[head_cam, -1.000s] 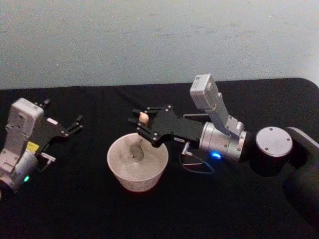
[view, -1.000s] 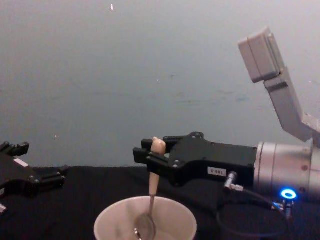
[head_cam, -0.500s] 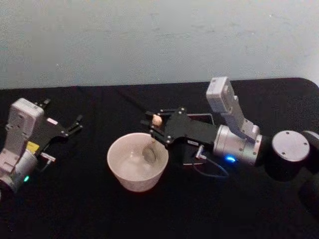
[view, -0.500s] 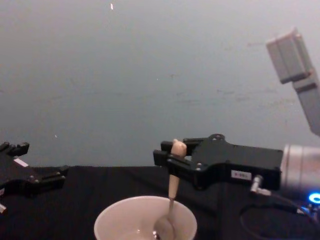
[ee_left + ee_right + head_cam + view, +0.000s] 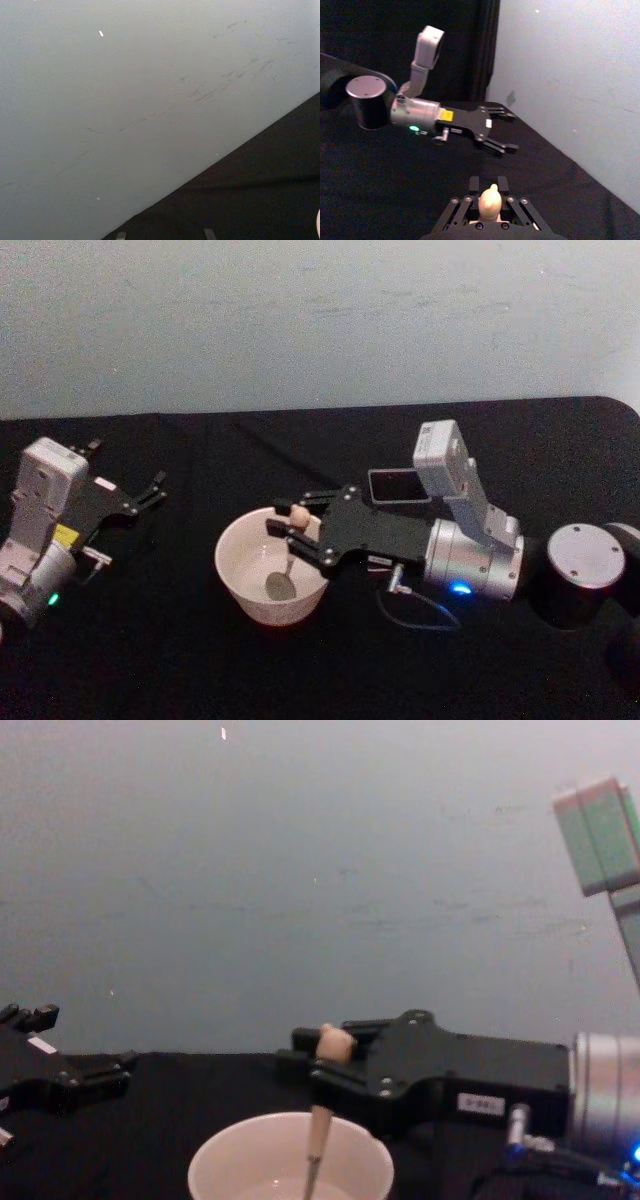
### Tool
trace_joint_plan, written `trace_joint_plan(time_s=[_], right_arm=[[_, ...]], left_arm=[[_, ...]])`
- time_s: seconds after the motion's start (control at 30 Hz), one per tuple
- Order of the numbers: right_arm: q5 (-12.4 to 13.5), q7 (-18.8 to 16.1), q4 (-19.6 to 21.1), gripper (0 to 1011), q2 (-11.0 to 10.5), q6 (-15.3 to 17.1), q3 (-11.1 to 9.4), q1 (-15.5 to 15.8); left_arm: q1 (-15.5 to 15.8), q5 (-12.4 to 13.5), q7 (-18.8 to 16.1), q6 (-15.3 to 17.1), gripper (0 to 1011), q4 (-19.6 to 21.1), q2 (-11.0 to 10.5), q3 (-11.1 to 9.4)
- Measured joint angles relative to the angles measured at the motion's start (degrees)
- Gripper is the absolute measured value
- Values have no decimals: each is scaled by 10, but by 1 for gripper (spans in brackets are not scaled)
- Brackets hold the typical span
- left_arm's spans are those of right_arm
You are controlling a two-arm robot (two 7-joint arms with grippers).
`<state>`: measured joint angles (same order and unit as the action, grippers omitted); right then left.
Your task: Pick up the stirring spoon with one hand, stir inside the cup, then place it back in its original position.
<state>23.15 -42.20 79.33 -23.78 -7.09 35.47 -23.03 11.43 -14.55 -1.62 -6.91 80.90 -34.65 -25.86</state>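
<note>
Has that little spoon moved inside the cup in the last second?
Yes. In the head view the stirring spoon, held by the right gripper, has swung from the far side of the cup toward its near side.

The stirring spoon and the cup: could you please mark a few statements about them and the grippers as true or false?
1. The right gripper is shut on the handle of the stirring spoon. True.
2. The spoon's bowl lies on the table outside the cup. False: it hangs down inside the cup.
3. The left gripper is gripping the cup's rim. False: it is parked off to the robot's left, open and apart from the cup.
4. The dark square holder stands on the table beyond the right gripper. True.
</note>
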Motion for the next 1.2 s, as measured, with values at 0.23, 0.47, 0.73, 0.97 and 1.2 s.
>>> trace_joint_plan(time_s=[0.23, 0.47, 0.73, 0.97, 1.2], right_arm=[[-2, 2, -14, 213, 20, 1, 16, -11], [-11, 17, -49, 213, 46, -1, 21, -32], [-20, 35, -79, 213, 58, -6, 12, -46], [-24, 39, -84, 213, 57, -7, 4, -47], [-29, 41, -86, 213, 54, -8, -1, -46]], left_arm=[[0, 0, 0, 0, 1001, 0, 0, 0], [0, 0, 0, 0, 1001, 0, 0, 0], [0, 0, 0, 0, 1001, 0, 0, 0], [0, 0, 0, 0, 1001, 0, 0, 0], [0, 0, 0, 0, 1001, 0, 0, 0]])
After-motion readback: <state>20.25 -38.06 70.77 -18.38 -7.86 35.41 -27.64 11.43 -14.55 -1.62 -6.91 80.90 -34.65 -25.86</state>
